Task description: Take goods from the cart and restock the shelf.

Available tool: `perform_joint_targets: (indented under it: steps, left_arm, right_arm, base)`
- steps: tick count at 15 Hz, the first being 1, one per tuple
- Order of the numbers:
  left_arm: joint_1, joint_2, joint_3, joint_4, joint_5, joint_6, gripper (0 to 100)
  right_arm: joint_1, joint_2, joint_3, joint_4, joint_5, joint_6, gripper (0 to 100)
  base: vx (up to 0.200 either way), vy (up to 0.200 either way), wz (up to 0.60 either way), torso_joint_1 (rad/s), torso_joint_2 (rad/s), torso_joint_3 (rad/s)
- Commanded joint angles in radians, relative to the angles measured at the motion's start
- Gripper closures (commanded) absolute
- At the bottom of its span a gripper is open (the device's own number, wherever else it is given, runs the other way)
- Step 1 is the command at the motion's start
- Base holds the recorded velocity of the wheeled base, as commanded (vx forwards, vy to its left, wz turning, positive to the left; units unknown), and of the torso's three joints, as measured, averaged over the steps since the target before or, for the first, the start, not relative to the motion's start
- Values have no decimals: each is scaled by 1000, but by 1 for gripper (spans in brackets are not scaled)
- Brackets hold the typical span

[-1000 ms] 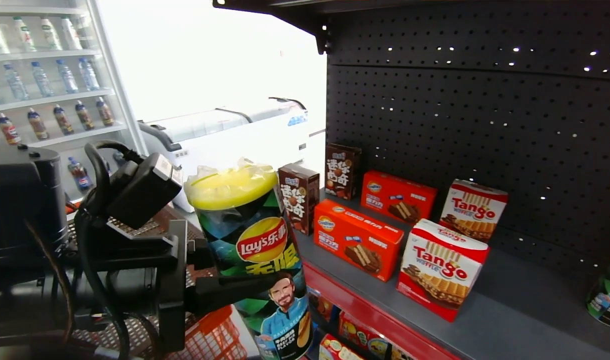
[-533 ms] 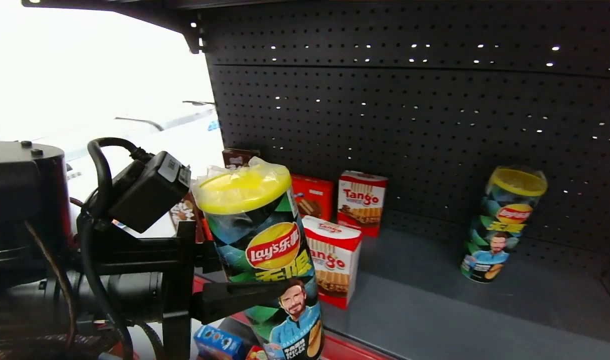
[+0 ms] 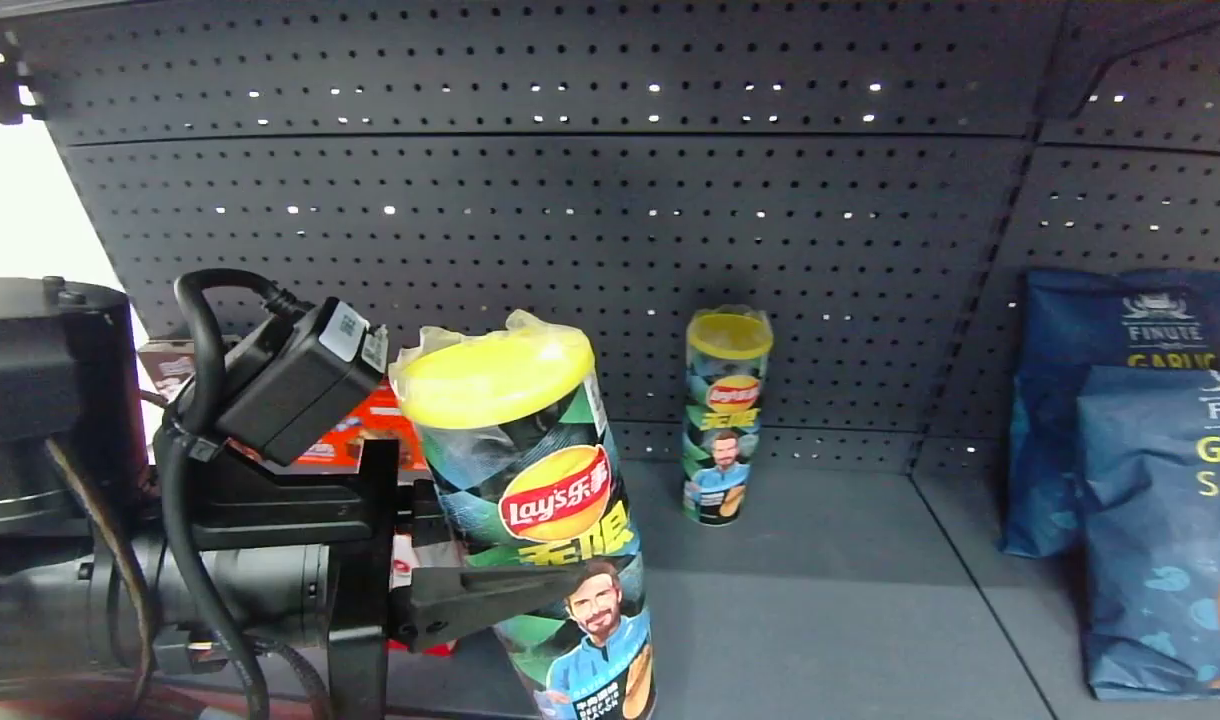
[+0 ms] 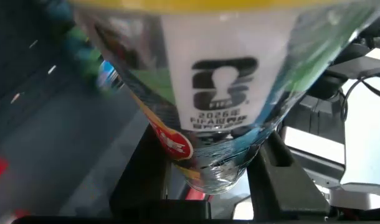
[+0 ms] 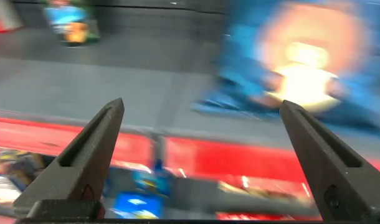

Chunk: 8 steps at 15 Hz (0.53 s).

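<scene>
Yellow-lidded chip can (image 3: 530, 500), nearest the camera, upright and clamped about its lower half by the left gripper (image 3: 515, 600), jaws closed on either side of the tube (a grip that keeps it vertical, presumably for setting it down standing). Right gripper (image 5: 205, 155) spread wide and empty. Beyond, the grey shelf deck (image 3: 850, 610). The held can hangs in front and to the left of the matching can (image 3: 727, 415) standing against the pegboard (image 3: 570, 200). Blue bags (image 3: 1160, 500) stand to that can's right.

Dim shelf (image 3: 820, 600), light pricking through the pegboard (image 3: 570, 200), glare at left.
</scene>
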Motion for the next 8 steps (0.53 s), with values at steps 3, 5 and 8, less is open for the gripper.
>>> perform_joint_targets:
  steps: [3,5,8]
  left_arm:
    - [4,4,3,0,2,-1,100]
    - [6,2,3,0,2,-1,100]
    - [7,2,7,0,2,-1,100]
  right_arm:
    - [0,0,0,0,0,0,0]
    - [0,0,0,0,0,-2,0]
    - [0,0,0,0,0,0,0]
  base:
    - [0,0,0,0,0,0]
    - [0,0,0,0,0,0]
    - [0,0,0,0,0,0]
